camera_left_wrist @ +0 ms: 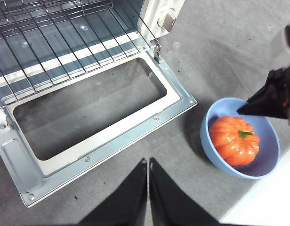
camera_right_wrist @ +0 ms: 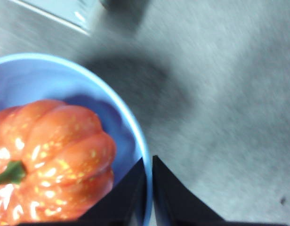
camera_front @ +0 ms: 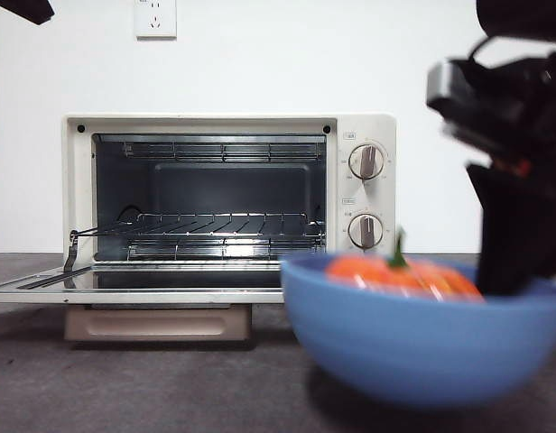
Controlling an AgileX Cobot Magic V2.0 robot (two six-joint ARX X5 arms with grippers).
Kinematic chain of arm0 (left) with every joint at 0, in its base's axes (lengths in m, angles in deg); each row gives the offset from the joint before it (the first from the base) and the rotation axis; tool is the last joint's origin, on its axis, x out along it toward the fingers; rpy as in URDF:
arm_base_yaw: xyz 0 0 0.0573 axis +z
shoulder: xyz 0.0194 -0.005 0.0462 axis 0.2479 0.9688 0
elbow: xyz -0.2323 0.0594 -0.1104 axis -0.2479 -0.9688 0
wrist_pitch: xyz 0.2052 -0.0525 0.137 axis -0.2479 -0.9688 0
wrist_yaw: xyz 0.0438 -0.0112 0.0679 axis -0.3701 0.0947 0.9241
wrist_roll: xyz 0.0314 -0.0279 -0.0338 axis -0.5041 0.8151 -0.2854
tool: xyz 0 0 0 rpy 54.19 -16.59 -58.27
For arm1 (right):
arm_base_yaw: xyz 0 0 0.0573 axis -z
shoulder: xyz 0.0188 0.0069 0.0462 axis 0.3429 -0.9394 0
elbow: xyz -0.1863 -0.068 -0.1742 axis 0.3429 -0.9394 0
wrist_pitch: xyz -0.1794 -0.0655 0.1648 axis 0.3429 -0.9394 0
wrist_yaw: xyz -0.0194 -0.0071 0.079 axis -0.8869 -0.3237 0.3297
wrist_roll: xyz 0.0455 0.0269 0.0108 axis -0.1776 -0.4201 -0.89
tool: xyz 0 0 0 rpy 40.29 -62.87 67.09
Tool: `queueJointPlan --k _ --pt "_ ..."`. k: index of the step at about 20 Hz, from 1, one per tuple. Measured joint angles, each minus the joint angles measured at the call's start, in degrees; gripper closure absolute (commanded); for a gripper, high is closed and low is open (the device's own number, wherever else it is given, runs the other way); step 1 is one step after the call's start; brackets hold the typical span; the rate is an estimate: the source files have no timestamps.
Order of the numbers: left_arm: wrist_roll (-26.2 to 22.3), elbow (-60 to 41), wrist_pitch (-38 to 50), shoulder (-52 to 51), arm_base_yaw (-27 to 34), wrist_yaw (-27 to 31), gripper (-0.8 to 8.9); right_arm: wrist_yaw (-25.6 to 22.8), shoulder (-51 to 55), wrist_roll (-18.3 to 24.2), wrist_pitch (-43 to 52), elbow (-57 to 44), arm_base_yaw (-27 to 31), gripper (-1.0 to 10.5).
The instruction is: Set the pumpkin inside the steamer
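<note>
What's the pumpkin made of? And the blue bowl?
The pumpkin looks like glossy plastic: bright white highlights sit on its orange ribs, so it is probably a toy. The bowl looks like smooth matte plastic or ceramic, evenly blue with only a soft sheen; the pictures cannot settle which.

Bare test bench (lab-like), grey cloth-covered table (camera_front: pixel 125 388), plain white wall (camera_front: pixel 287 63), wall socket (camera_front: pixel 155 17), lone countertop steamer (camera_front: pixel 228 194)
</note>
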Motion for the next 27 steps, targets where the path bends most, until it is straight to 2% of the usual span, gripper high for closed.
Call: queueJointPlan --k 8,20,27 --pt "0.0 0.0 0.11 0.0 0.0 0.0 7.98 -0.28 -1.46 -3.02 -3.08 12.57 -2.32 9.4" --pt "-1.51 0.0 0.11 0.0 0.0 0.0 7.98 -8.57 -27.23 -8.02 -8.96 42.69 -4.02 9.4" --pt "-1.53 0.0 0.04 0.0 0.0 0.0 7.98 -11.89 -33.73 -13.77 -6.75 45.27 -4.37 9.4"
